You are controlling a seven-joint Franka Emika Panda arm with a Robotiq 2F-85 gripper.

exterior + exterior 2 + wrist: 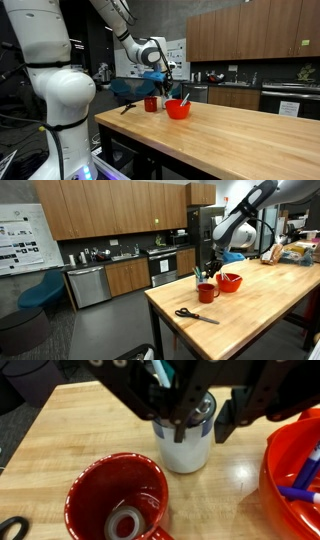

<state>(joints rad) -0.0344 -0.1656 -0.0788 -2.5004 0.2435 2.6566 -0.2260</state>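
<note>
Red mug (pixel 118 505) is nearest the wrist camera, upright on the wooden table (pixel 250 140), with a pale ring (tape roll?) lying in its bottom. Just behind it is the white cup (pixel 185 448), also upright, and the gripper (pixel 201 428) is right on top of it. The red bowl (pixel 295 470) is just beside the cup on the other side, with markers (pixel 300 490) in it. Scissors (pixel 195 314) lie nearer the table edge, well apart from the cluster.

Fingers are partway in. One dark fingertip overlaps the cup's rim and the other sits off its side. I can't tell whether they pinch the cup wall, something standing in the cup, or nothing yet. A teal bit shows up between the fingers (identity unclear).

My read is that this is the grasp stage at the white cup, with contact not confirmed.

The next move needs a firm hold first. After that it should be a straight vertical lift, since the mug and bowl crowd the cup on both sides (any sideways drift risks a knock).
</note>
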